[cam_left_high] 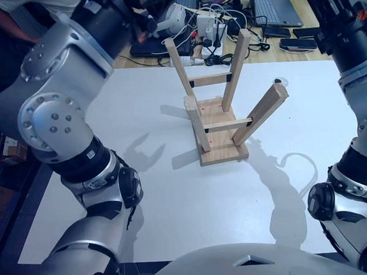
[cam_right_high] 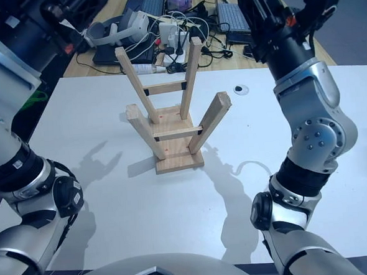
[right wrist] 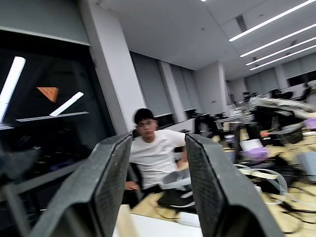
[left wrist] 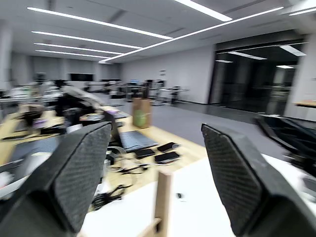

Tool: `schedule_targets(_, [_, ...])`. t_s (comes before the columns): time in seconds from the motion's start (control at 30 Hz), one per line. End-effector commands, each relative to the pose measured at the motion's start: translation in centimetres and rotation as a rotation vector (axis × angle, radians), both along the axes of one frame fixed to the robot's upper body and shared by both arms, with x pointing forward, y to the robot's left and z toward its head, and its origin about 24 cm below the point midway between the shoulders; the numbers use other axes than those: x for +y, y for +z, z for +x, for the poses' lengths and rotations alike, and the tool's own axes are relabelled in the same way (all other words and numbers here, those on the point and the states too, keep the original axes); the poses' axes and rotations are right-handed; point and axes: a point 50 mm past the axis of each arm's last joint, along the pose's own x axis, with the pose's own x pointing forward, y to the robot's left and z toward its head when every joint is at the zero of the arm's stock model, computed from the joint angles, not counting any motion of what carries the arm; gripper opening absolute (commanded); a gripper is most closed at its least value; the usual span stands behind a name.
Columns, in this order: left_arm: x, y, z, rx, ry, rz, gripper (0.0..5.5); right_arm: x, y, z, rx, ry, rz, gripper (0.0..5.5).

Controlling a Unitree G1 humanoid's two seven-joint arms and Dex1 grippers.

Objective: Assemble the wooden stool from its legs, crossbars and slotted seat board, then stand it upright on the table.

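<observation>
Stool [cam_left_high: 217, 120] sits upside down mid-table [cam_left_high: 175, 213], seat [cam_left_high: 221, 150] flat on the white top, legs pointing up with crossbars [cam_left_high: 210, 80] between them. Both arms are high and well apart from it. Left gripper [left wrist: 155, 168], far left: fingers spread wide, nothing held. Right gripper [right wrist: 159, 185], far right: fingers parted, empty too. Laptops [cam_left_high: 275, 10] and cables clutter the far desk.
</observation>
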Motion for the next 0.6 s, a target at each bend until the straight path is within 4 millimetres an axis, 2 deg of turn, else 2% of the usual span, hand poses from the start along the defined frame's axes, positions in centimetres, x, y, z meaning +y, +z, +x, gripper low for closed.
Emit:
schedule_targets(0.03, [-1.1,-3.8,-0.6,0.137,-0.068,0.136,3.37,1.1,-1.2,-0.9,0.059,0.095,-0.046,2.03])
schedule_targets(0.07, [-1.4,-5.3,-0.6,0.188,-0.066,0.181,3.37,1.4,-2.3,-1.1,0.106,0.117,-0.075,2.03])
schedule_targets(0.17, [-2.1,-10.1,-0.8,0.348,-0.053,0.291,3.37,2.5,-7.4,-2.0,0.309,0.161,-0.204,2.03])
schedule_targets(0.23, [-2.6,-12.3,-1.0,0.408,-0.055,0.327,3.37,3.0,-10.0,-2.8,0.411,0.188,-0.276,2.03])
schedule_targets(0.27, [-2.8,-12.8,-1.1,0.417,-0.056,0.335,3.37,3.0,-10.5,-3.0,0.431,0.191,-0.297,2.03])
schedule_targets(0.33, [-3.2,-12.8,-1.1,0.407,-0.056,0.322,3.37,3.1,-10.9,-3.1,0.438,0.186,-0.311,2.03])
schedule_targets(0.4, [-3.3,-11.9,-0.4,0.369,-0.028,0.284,3.37,2.9,-10.7,-2.8,0.422,0.171,-0.313,2.03])
schedule_targets(0.5, [-3.2,-9.6,0.7,0.299,0.013,0.171,3.37,2.9,-9.7,-2.3,0.370,0.150,-0.291,2.03])
schedule_targets(0.6, [-3.3,-7.6,0.9,0.252,0.001,0.066,3.37,2.7,-8.6,-1.8,0.314,0.131,-0.246,2.03])
